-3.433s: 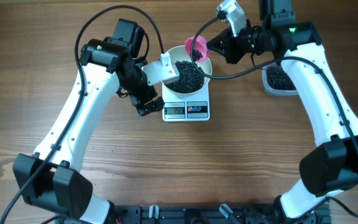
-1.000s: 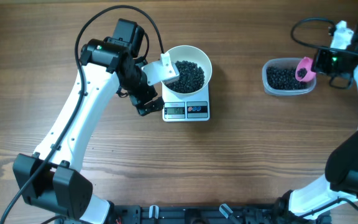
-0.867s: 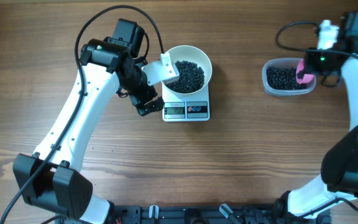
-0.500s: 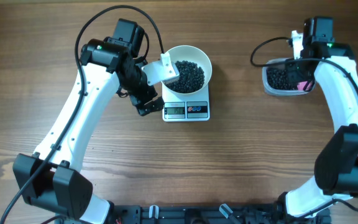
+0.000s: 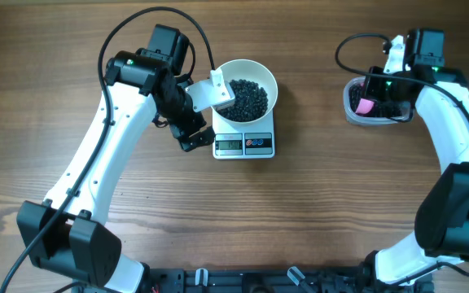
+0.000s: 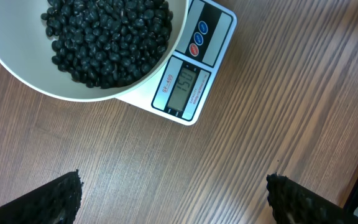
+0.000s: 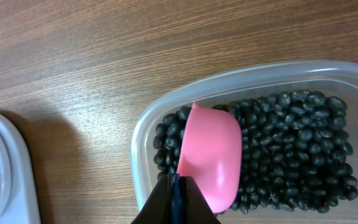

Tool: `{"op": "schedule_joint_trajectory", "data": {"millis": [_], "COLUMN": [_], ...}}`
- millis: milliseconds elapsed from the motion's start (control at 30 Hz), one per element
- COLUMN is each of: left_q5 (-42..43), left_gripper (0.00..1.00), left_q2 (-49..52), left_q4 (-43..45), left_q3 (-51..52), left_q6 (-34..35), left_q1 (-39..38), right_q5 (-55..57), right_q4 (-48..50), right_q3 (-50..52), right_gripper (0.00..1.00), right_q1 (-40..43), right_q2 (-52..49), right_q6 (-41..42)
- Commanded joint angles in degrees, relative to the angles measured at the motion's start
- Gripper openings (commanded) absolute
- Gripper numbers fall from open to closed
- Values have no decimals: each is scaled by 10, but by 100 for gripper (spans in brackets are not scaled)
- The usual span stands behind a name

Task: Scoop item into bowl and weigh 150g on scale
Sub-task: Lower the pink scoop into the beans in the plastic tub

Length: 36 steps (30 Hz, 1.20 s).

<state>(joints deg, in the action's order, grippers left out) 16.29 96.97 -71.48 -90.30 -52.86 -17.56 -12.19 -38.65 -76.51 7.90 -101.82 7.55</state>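
Nearly done, I judge: beans (image 5: 247, 99) heap the bowl (image 5: 270, 81) on the scale (image 5: 244, 145) (its display (image 6: 187, 84) seems to read the target), while the right gripper (image 7: 176, 190) clamps the pink scoop (image 7: 210, 155) in the tub (image 7: 143, 130) and the left gripper (image 6: 176, 196) hangs wide apart

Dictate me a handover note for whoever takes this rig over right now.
Left pincer: open, empty, beside the scale.
Right pincer: shut on the pink scoop, inside the clear tub.
Bowl sits on the scale, holding black beans.
Done: scale appears to read 150.
Left: confirm the reading, then probably release the scoop.
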Motion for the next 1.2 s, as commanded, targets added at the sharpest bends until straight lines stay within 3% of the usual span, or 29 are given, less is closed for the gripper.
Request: {"op": "schedule_joint_trajectory", "data": {"millis": [0,67,133,200,433,633,733,900,1033,1167], "left_q5": [1,1,1,1,1,1,1,1,1,1], "left_gripper": [100,100,100,100,100,100,100,100,100,100], "left_q2": [8,8,8,8,8,8,8,8,8,8], "left_q4": [2,2,2,2,2,2,2,2,2,2], "left_q3": [4,4,4,4,4,4,4,4,4,4], "left_q6": [-7,-7,-7,-7,-7,-7,-7,-7,-7,-7], "left_q1": [1,1,1,1,1,1,1,1,1,1], "right_q5": [-62,-62,-62,-61,-21,59,84,164,127,17], "right_q4": [6,4,5,5,27,38,65,109,227,343], "right_q3": [-4,-4,-4,-4,-4,-4,-4,-4,-3,-3], "right_gripper": [5,11,30,38,43,62,71,79,84,85], "right_q1": [22,36,45,46,46,46,46,47,47,47], "right_q2": [-1,-2,-2,-2,-2,-2,-2,-2,-2,-2], "right_q6": [18,18,18,14,15,12,-34,-50,-50,-16]}}
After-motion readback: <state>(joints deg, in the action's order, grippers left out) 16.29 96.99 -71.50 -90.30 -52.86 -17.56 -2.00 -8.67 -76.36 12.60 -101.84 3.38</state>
